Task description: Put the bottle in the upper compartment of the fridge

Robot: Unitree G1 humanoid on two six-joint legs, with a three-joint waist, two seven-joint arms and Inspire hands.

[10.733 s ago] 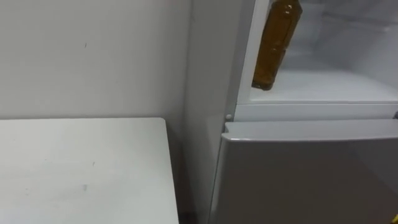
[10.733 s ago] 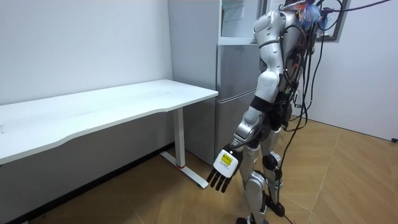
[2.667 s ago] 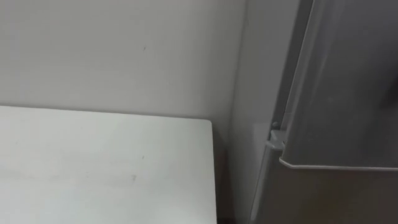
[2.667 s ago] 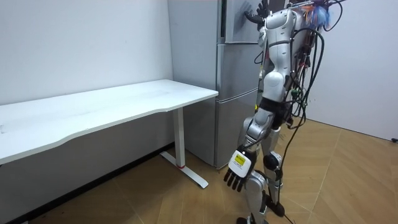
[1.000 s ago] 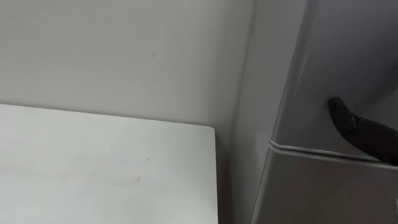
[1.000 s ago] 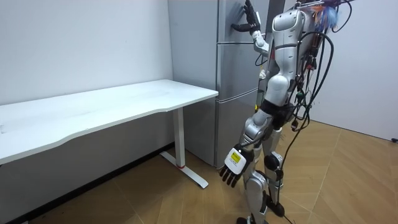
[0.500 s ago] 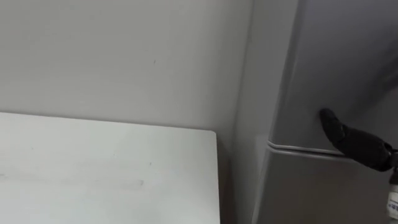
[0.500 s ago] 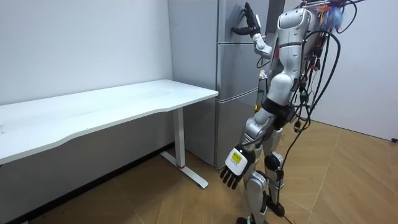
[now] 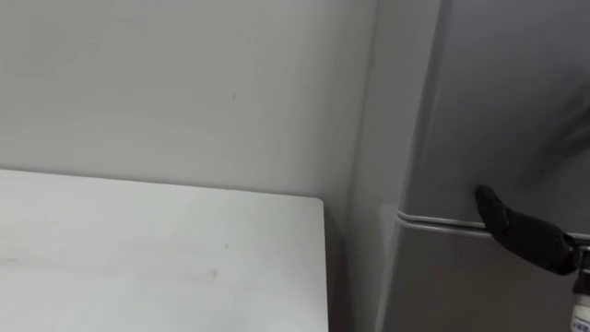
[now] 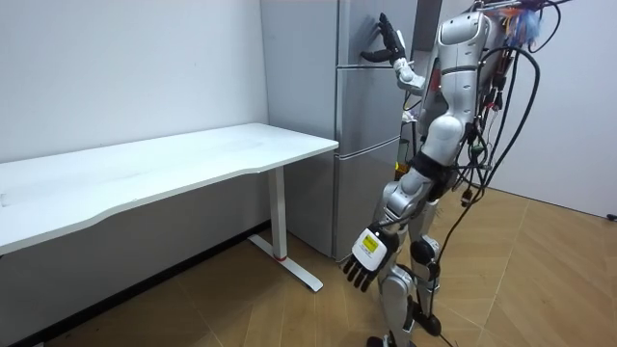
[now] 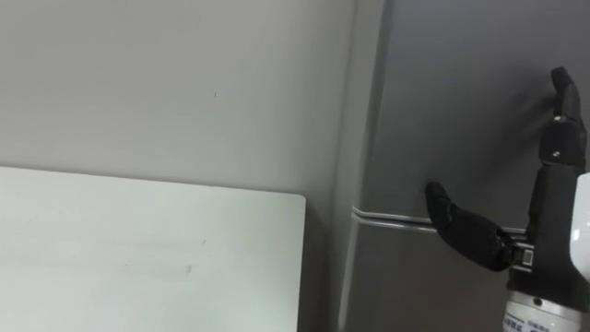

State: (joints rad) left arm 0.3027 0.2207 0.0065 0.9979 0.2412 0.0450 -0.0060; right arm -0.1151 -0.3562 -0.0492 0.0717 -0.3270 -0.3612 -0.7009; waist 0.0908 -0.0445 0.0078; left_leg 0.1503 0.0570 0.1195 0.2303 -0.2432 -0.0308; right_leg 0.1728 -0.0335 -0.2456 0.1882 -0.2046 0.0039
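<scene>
**Robot at a closed fridge, right hand upright at the upper door**

A plain pale wall (image 9: 184,83) runs behind everything, above a wood-patterned floor (image 10: 540,280). A long white table (image 10: 174,159) stands along that wall. Its far end sits just beside a tall grey fridge (image 10: 366,164) on the room view's right.

The robot stands upright on the floor, close in front of the fridge, with the table on its left. The upper door (image 11: 461,83) and the lower door (image 11: 415,286) are both shut, with a thin bright seam running between them. The bottle's whereabouts cannot be told from these views.

The right hand (image 11: 553,203) is raised to the face of the upper door. Its fingers are straight and point upward, and they grip nothing. The dark thumb is spread out sideways, and its tip lies above the seam. The left hand (image 10: 364,258) hangs low beside the robot's leg (a yellow patch marks its back). Its fingers are loose, point at the floor and hold nothing.
</scene>
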